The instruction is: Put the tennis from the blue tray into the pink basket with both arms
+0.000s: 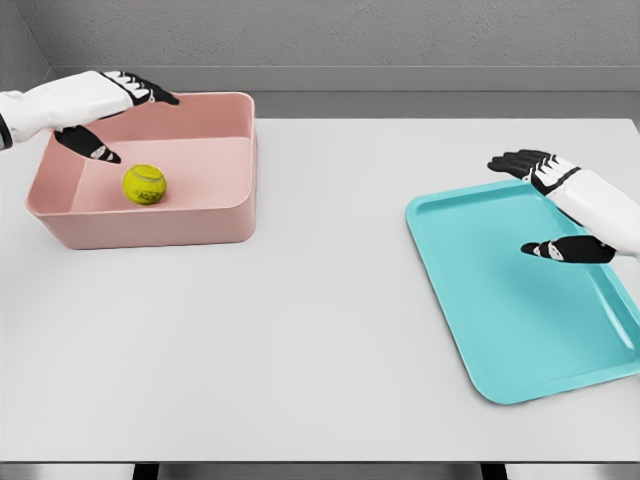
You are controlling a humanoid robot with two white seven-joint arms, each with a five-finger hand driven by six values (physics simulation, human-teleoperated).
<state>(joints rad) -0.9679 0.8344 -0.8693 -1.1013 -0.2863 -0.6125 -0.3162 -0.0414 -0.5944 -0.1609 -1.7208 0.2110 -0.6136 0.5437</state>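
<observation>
A yellow-green tennis ball (144, 184) lies on the floor of the pink basket (200, 225) at the table's far left. My left hand (118, 115) hovers over the basket's back left part, above and left of the ball, fingers spread and holding nothing. The blue tray (500, 320) sits at the right with nothing on it. My right hand (538, 205) hangs open over the tray's far right part, thumb and fingers apart, nothing between them.
The white table (320, 330) stretches between basket and tray. Its front edge runs along the bottom of the view, and a grey wall stands behind it.
</observation>
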